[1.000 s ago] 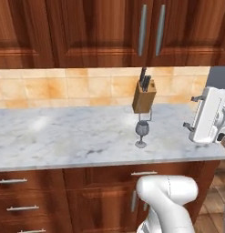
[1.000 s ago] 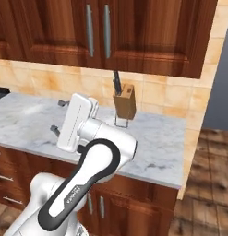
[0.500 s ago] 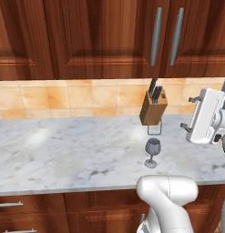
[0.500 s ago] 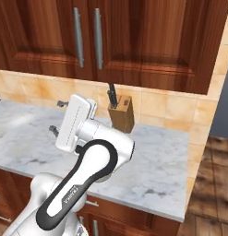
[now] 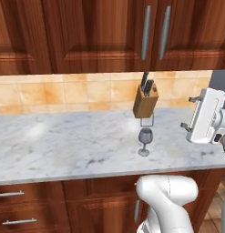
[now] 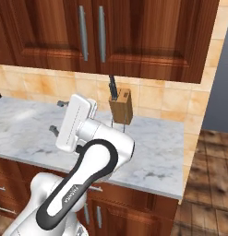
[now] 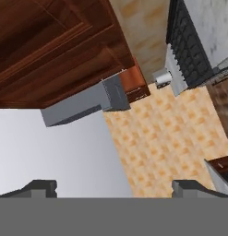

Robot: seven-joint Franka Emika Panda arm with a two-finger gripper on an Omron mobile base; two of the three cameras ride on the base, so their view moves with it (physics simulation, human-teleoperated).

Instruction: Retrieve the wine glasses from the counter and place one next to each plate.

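Left base view shows one wine glass (image 5: 145,140) standing upright on the counter (image 5: 63,145), its foot on the marbled stone, toward the front half of the top; the wire shape (image 5: 147,121) just behind it at twelve o'clock is the knife block's stand; the knife block (image 5: 145,101) stands behind the glass, against the tan tile backsplash (image 5: 63,93), tilted slightly, with dark handles rising from its top; the glass and the block are apart, not touching.

The gripper (image 5: 187,113) is at three o'clock of the glass, raised above the counter's right end and well apart from the glass; its white hand body is turned on its side with two dark finger stubs pointing toward nine o'clock; the jaws stand wide and hold nothing.

Right base view shows the same gripper (image 6: 57,117) in front of the counter (image 6: 157,152), fingers pointing toward nine o'clock; the knife block (image 6: 121,106) is at two o'clock of the hand; the arm hides the counter patch in front of the block.

Hand view shows both fingertips (image 7: 39,186) far apart at the lower edge, with nothing between them; dark wood cabinet doors (image 7: 51,41) lie beyond at eleven o'clock; tan tiling (image 7: 166,133) runs at two o'clock.

Upper cabinets (image 5: 109,34) with grey bar handles hang above the backsplash; drawers (image 5: 23,209) sit beneath the counter.
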